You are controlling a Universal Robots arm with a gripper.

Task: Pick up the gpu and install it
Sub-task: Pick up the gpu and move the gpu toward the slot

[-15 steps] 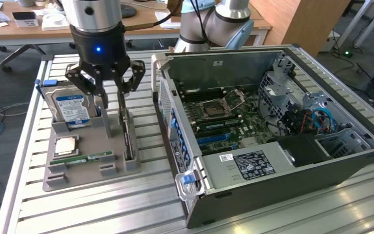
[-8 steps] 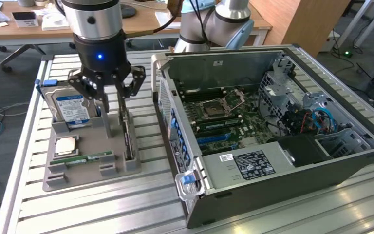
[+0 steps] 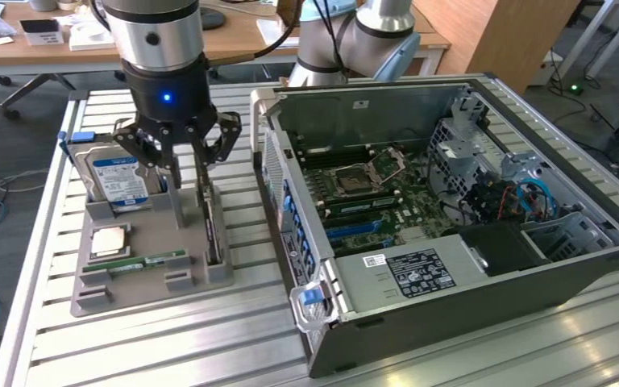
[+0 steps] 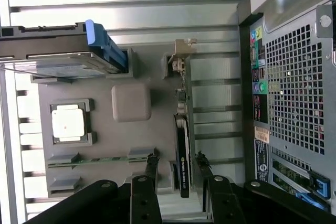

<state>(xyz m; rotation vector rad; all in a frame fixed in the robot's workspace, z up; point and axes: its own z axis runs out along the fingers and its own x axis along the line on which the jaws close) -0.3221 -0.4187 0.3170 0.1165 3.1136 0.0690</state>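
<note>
My gripper (image 3: 187,173) hangs open over a grey parts tray (image 3: 138,294), fingers only partly spread.

Exterior view: the gpu (image 3: 212,230) is hard to make out. It is a thin dark card standing on edge in a slot along the tray's side nearest the computer case (image 3: 482,266), and my fingers hide its upper end. My arm points straight down, a blue light glowing on the wrist, with my fingertips low beside the tray's square post (image 3: 186,208). Toward the exterior view's left a blue-labelled hard drive (image 3: 116,179) stands on edge. In front of it lie a CPU (image 3: 110,240) and a green memory stick (image 3: 151,261). The case lies open on the slatted aluminium table (image 3: 180,347), its motherboard (image 3: 369,193) exposed.

Wrist view: my fingers are cut off by the picture's edge. Their dark tips stand one on each side of the gpu (image 4: 182,129), with a gap either side. I cannot tell whether they reach down to the card's height. The card shows edge-on, with its pale metal bracket (image 4: 181,51) at the end away from my fingers. The case's perforated rear panel sits just beyond the tray.
</note>
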